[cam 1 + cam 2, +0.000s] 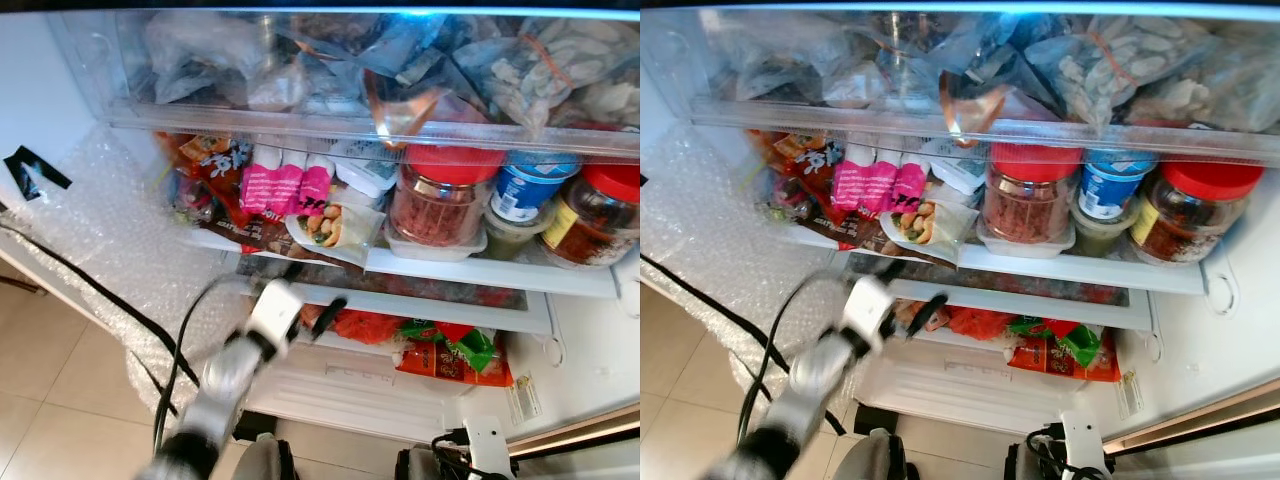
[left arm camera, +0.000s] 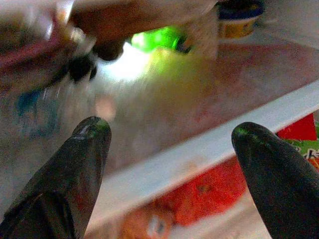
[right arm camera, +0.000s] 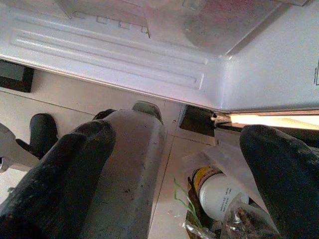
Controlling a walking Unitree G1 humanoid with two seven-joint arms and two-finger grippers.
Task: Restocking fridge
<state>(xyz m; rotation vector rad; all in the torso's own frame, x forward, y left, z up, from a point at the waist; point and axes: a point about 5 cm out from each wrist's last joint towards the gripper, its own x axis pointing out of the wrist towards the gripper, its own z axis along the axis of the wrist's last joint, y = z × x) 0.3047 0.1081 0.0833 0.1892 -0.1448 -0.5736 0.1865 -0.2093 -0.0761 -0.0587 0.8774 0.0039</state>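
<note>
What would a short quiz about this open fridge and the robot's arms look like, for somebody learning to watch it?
1. True or false: the left pincer is open and holds nothing.
2. Which lid colour does the big jar in the middle of the shelf have? A red, B green, C yellow.
3. Fill in: the pink packets stand to the ____ of the blue-labelled tub, by the robot's sides.

Key
1. True: in the left wrist view its two black fingers stand wide apart with only the fridge between them.
2. A, red.
3. Left.
</note>
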